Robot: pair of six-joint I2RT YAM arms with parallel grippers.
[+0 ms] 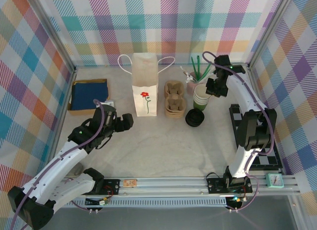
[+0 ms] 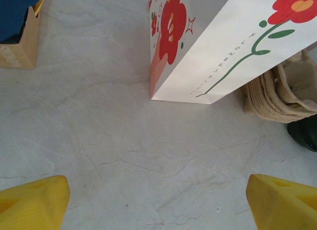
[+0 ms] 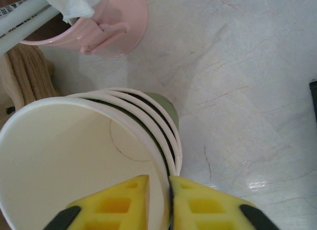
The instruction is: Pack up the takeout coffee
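Two claws — the right claw (image 3: 159, 184) was closing on a rim of the stacked cups (image 3: 74, 150) near the desk's (image 1: 163, 150) far edge, the left claw (image 2: 156, 190) stood spread.

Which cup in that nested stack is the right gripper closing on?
The top cup, innermost, its cream inside showing: the right gripper has one yellow finger inside its wall and one outside. The other rims sit nested beneath it.

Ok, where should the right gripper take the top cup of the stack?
By its rim wall, from above, one finger inside and one outside. The top cup sits nested in the stack, so only its rim is free. The right gripper is closing on that wall now.
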